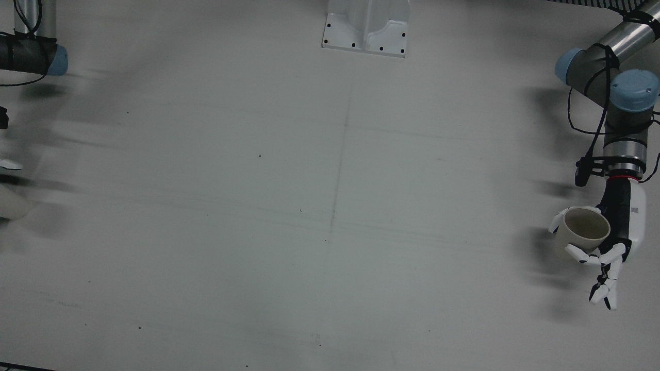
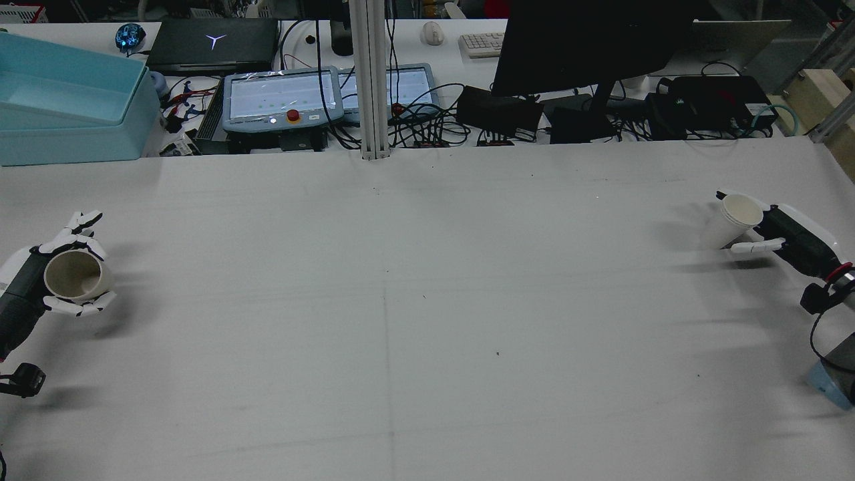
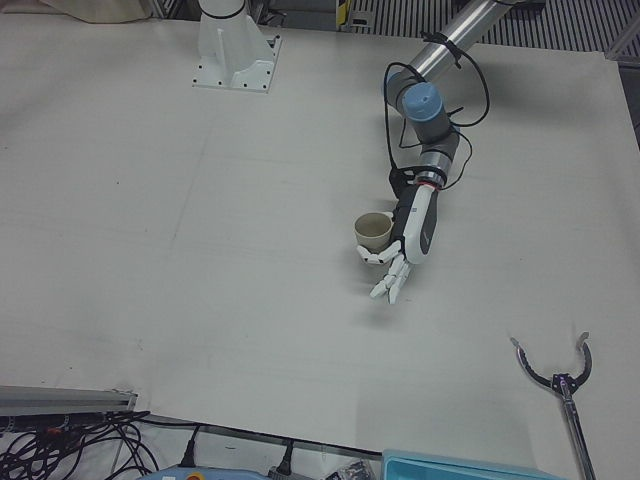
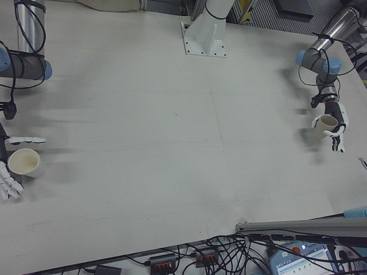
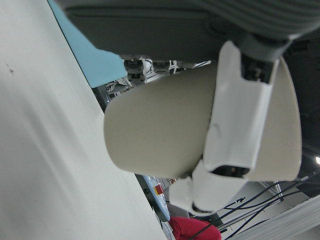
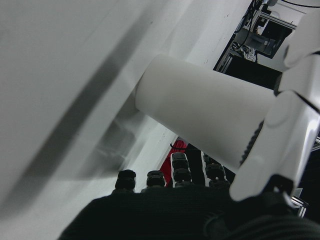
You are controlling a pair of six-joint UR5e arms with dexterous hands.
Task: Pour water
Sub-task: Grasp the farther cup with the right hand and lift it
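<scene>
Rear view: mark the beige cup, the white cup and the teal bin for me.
beige cup (image 2: pixel 72 275), rear view, on its inner wall, held in the left robot hand.
white cup (image 2: pixel 735 220), rear view, on its side wall, on the table at the right robot hand.
teal bin (image 2: pixel 70 113), rear view, on its front wall.

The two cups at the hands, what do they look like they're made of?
Beige cup in the left hand: probably paper or fibre pulp, with a matte, faintly speckled wall, thin rim and no gloss. White cup on the table at the right hand: likely paper or thin plastic, smooth and matte; its ringed mouth hints at several nested cups.
</scene>
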